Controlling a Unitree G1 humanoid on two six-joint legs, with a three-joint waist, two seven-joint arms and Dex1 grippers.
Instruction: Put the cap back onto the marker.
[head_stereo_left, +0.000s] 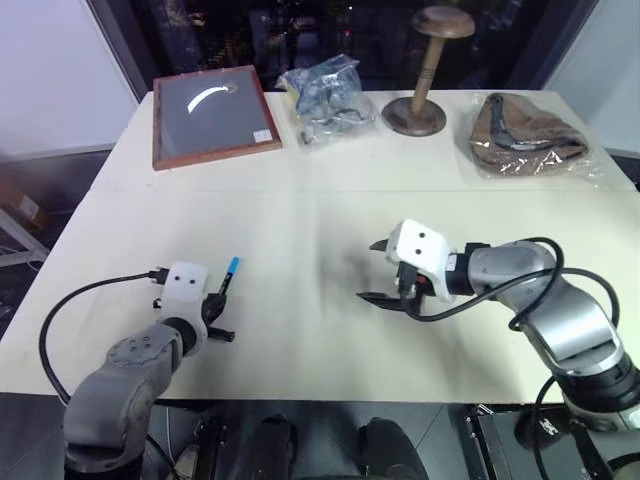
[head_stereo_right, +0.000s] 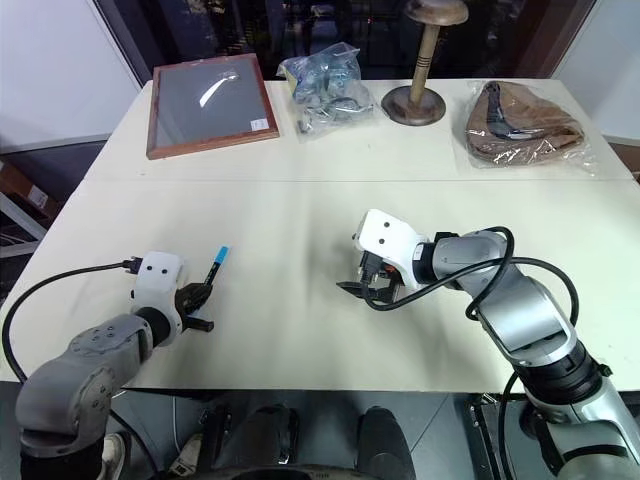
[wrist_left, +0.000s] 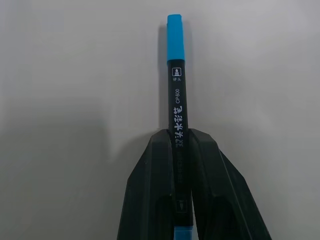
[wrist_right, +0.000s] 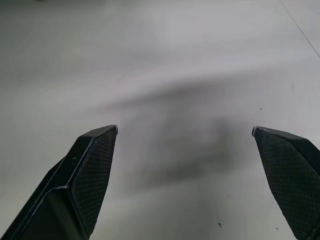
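Observation:
The marker (wrist_left: 176, 100) is a thin black stick with white print, and my left gripper (wrist_left: 177, 137) is shut on its barrel. The light blue cap (wrist_left: 175, 35) sits on the marker's far end, pointing away from the fingers over the pale table. From the head views the left gripper (head_stereo_left: 218, 318) is low near the table's front left edge, with the marker (head_stereo_left: 224, 287) and its blue cap (head_stereo_left: 233, 265) sticking out ahead. My right gripper (head_stereo_left: 368, 271) hovers over the table's middle right, wide open, nothing between its fingers (wrist_right: 95, 170).
Along the far edge stand a wood-framed dark panel (head_stereo_left: 212, 115), a clear bag of small parts (head_stereo_left: 325, 92), a wooden stand on a round base (head_stereo_left: 417, 105) and a brown item in plastic wrap (head_stereo_left: 525, 135). A black cable (head_stereo_left: 70, 300) loops beside the left arm.

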